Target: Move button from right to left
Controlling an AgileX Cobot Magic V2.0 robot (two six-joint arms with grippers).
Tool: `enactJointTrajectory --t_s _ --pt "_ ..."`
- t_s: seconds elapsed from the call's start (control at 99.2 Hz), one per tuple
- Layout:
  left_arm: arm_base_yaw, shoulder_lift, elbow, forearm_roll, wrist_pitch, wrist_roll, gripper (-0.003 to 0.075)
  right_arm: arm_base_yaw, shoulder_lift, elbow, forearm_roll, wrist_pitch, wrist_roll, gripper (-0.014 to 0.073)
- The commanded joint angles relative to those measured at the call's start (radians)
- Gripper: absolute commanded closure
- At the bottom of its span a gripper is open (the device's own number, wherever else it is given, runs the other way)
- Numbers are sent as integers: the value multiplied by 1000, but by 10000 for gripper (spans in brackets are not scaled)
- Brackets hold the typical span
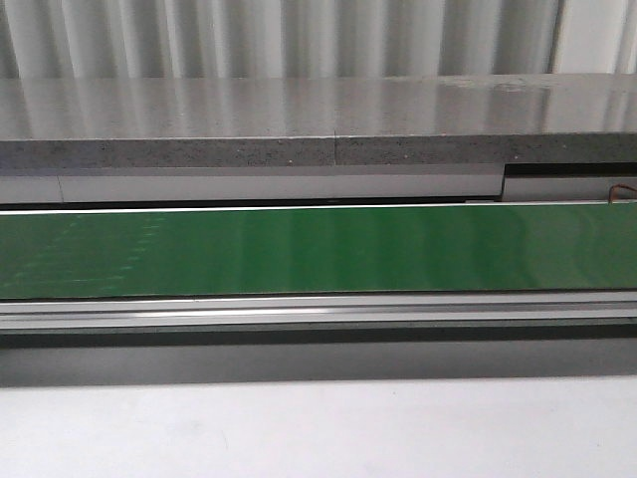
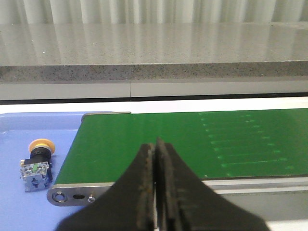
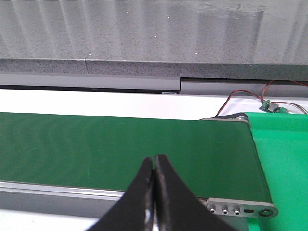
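The button (image 2: 36,163) lies on its side on a blue surface (image 2: 29,130) just past the end of the green conveyor belt (image 2: 192,144); it shows only in the left wrist view, with its yellow-orange cap pointing away and its blocky body toward me. My left gripper (image 2: 155,144) is shut and empty, over the belt's near edge, well apart from the button. My right gripper (image 3: 155,159) is shut and empty over the belt's near edge by its other end. Neither gripper shows in the front view, where the belt (image 1: 318,249) carries nothing.
A grey stone ledge (image 1: 299,119) runs behind the belt. The belt's metal frame rail (image 1: 318,311) runs along its near side. A bright green surface (image 3: 284,159) lies past the belt's end in the right wrist view, with a small wired circuit board (image 3: 272,107) at its back.
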Motion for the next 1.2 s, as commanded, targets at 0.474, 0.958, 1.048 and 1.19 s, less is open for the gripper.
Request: enactJointTrajectory --t_s 0.474,0.958,1.048,1.19 --pt "2 -36 24 1 -71 -6 740 -1 6 -25 7 -81 -10 662" --pt "2 -36 24 1 -71 -6 740 -75 3 172 -65 -421 33 662" --pt "2 -36 24 1 -71 -6 740 -95 -33 221 -85 -437 47 662" --pt "2 -36 24 1 -71 -6 740 -103 -128 305 -92 -439 47 662"
